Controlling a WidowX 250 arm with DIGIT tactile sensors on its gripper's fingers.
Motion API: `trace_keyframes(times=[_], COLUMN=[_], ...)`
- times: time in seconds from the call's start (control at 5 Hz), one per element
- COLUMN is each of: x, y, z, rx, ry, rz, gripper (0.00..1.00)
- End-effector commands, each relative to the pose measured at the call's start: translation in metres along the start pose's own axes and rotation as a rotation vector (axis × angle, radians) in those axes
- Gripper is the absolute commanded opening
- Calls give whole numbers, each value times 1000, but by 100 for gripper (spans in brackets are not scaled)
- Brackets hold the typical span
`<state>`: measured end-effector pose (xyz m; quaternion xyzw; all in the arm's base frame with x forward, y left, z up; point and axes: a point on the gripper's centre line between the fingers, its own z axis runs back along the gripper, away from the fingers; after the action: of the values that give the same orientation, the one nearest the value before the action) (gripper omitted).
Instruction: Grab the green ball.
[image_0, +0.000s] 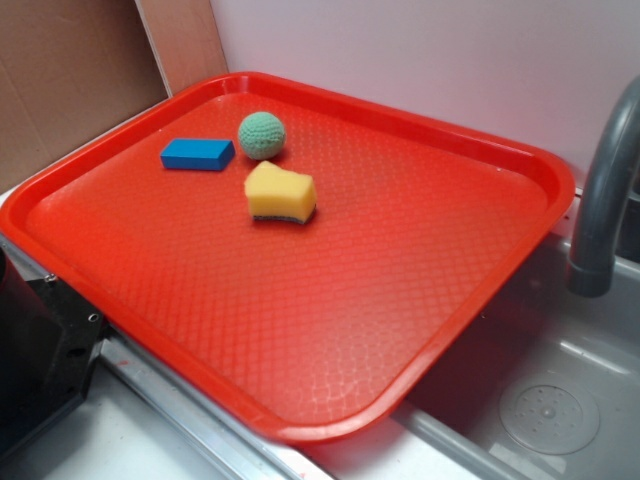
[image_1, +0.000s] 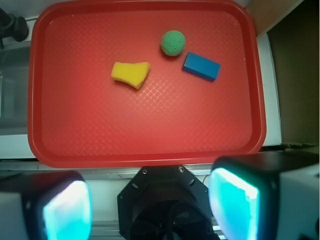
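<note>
The green ball (image_0: 262, 134), small, mint-green and knitted, lies on the red tray (image_0: 420, 330) toward its far left corner. In the wrist view the green ball (image_1: 173, 42) sits near the top of the red tray (image_1: 145, 125). My gripper (image_1: 150, 205) is high above the tray's near edge, far from the ball. Its jaws stand wide apart and empty, with the teal pads (image_1: 235, 202) at the bottom of the wrist view. The gripper does not show in the exterior view.
A blue rectangular block (image_0: 197, 153) (image_1: 201, 66) lies beside the ball. A yellow sponge (image_0: 280, 193) (image_1: 130, 73) lies just in front of it. A grey faucet (image_0: 605, 190) stands over a sink (image_0: 550, 400) at the right. The robot's black base (image_0: 40, 350) is at the lower left.
</note>
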<state>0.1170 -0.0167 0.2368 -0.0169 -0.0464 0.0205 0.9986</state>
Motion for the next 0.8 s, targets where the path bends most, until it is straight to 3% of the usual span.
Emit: trace_keyframes(times=[0.0,0.4,0.6], x=[0,33,42], y=[0,3,14], z=[0,-25,-30], rx=[0,27,53], ry=[0,-40,-113], rz=[0,50,136], gripper=[100,100,100])
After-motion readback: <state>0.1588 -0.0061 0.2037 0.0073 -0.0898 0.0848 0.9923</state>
